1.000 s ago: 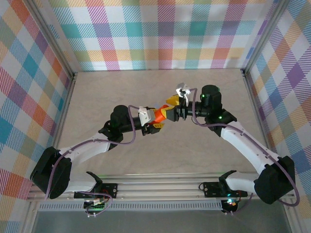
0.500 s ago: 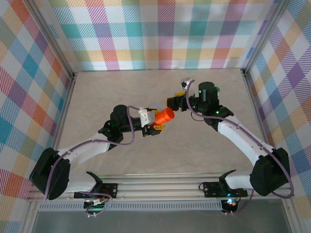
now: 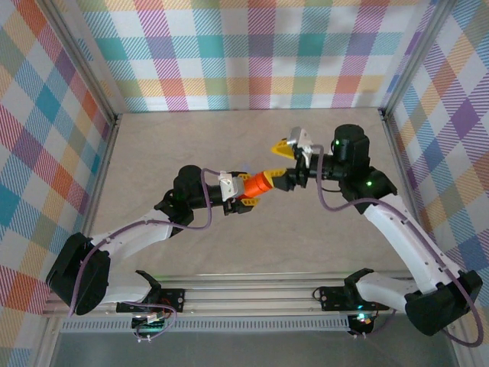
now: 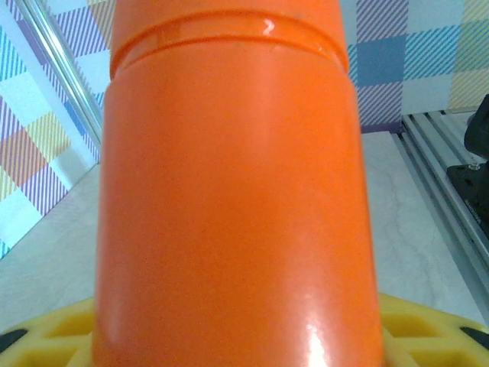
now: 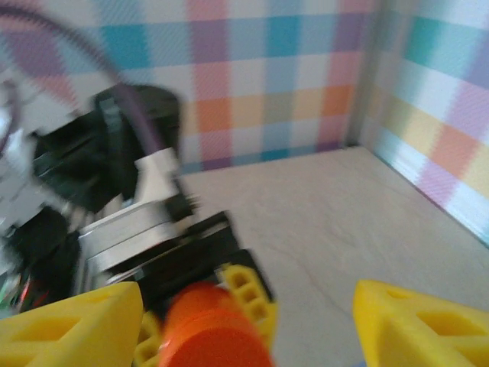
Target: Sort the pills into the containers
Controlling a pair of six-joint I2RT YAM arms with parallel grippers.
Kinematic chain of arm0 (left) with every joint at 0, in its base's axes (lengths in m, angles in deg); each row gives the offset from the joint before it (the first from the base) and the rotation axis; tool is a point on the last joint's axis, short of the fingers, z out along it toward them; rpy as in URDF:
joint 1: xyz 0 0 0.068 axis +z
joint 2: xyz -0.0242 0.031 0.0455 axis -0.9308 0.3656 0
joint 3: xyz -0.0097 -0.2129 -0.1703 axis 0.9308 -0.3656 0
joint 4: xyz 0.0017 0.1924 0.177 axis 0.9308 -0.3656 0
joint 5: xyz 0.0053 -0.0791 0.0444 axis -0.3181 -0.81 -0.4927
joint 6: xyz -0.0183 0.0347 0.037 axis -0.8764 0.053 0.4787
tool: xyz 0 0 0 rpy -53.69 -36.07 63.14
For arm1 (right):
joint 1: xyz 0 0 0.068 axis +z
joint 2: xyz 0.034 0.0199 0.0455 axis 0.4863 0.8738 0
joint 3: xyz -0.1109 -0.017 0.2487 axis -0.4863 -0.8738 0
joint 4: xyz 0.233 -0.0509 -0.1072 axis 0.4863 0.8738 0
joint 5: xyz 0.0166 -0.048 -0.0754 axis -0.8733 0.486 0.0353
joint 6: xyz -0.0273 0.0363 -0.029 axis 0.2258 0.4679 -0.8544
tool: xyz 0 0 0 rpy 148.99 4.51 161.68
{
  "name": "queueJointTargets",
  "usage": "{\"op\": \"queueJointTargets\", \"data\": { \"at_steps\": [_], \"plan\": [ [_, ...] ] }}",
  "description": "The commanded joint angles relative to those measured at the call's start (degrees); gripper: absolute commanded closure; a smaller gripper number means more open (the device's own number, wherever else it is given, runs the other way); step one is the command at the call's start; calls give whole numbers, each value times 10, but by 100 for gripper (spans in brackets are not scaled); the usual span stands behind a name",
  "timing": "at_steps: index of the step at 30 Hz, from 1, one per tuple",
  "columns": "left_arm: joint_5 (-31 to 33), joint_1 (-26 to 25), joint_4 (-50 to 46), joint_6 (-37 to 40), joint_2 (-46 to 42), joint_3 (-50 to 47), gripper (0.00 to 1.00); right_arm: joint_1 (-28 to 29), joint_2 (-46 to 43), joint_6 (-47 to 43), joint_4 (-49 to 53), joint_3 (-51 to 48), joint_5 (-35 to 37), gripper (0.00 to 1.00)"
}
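Note:
An all-orange pill bottle [image 3: 260,183], one of the containers, hangs sideways above the table's middle, its cap end pointing right. My left gripper [image 3: 243,193] is shut on its body. The same bottle [image 4: 229,191] looms large in the left wrist view, with yellow fingertips [image 4: 428,330] at its base. My right gripper [image 3: 281,163] is open, its yellow fingers [image 5: 69,325] above the cap end of the bottle [image 5: 214,329]. The cap sits nearer the left finger, and whether they touch is blurred. The pills are hidden.
The bare stone-look tabletop [image 3: 191,138] is closed in by checked walls on three sides. A metal rail [image 3: 252,294] runs along the near edge by the arm bases. The left arm's black wrist [image 5: 114,168] sits close in front of the right gripper.
The right gripper drew back from the cap half a second ago, then turned and rose above the cap end. The right arm's elbow swung right. The left gripper and bottle stayed put.

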Motion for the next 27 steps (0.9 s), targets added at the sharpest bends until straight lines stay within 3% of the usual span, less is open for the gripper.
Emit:
{"op": "queueJointTargets", "data": {
  "at_steps": [1,8,22,25,27],
  "plan": [
    [-13,0,-12,23,-22,20,100,3,-8,-245,119,7,-142,29],
    [-33,-1,-53,45,-28,29,100,3,26,-413,226,48,-106,30],
    [-56,-1,-64,46,-21,37,100,17,97,-473,304,116,-20,30],
    [-56,-1,-67,48,-19,39,100,24,113,-476,324,133,-12,36],
    [-56,-1,-68,49,-19,40,100,28,122,-474,335,143,-14,47]
  ]
}}
